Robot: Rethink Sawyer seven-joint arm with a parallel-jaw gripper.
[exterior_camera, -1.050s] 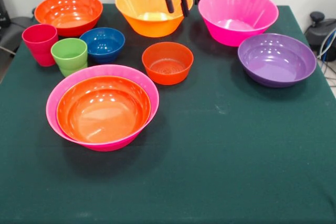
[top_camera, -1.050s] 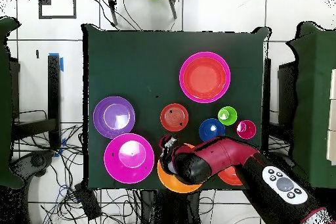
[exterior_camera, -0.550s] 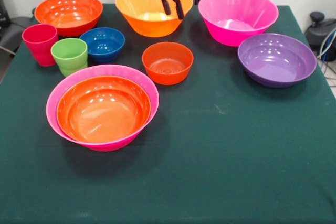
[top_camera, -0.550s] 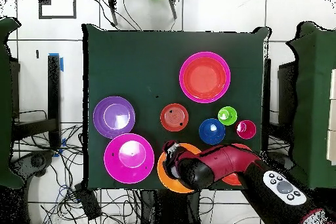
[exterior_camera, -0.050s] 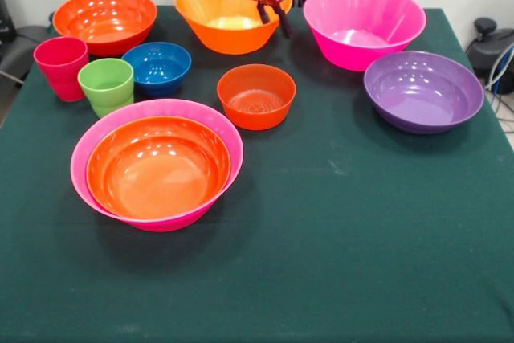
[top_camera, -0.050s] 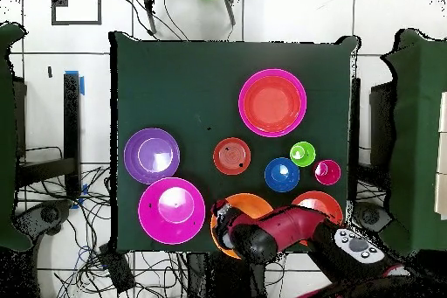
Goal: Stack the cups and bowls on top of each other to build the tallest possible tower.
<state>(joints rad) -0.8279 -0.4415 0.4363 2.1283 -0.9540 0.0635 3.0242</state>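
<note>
My gripper [exterior_camera, -0.050s: 274, 18] [top_camera, -0.050s: 223, 217] straddles the right rim of the large light orange bowl [exterior_camera, -0.050s: 217, 14] [top_camera, -0.050s: 249, 202], one finger inside and one outside, shut on it. A red-orange bowl sits nested in a large magenta bowl [exterior_camera, -0.050s: 79, 154] [top_camera, -0.050s: 247, 85] near the front left. The red-pink cup [exterior_camera, -0.050s: 61, 66] and the green cup [exterior_camera, -0.050s: 106, 84] stand upright side by side at the left, beside the small blue bowl [exterior_camera, -0.050s: 157, 66]. A small orange-red bowl [exterior_camera, -0.050s: 256, 95] stands mid-table.
Another red-orange bowl [exterior_camera, -0.050s: 104, 20] is at the back left. A second magenta bowl [exterior_camera, -0.050s: 363, 23] and a purple bowl [exterior_camera, -0.050s: 423, 90] sit at the right. The dark green table [exterior_camera, -0.050s: 337, 238] has open cloth across the front and right.
The gripper came down from above the light orange bowl onto its right rim. The bowl has shifted slightly up and to the left.
</note>
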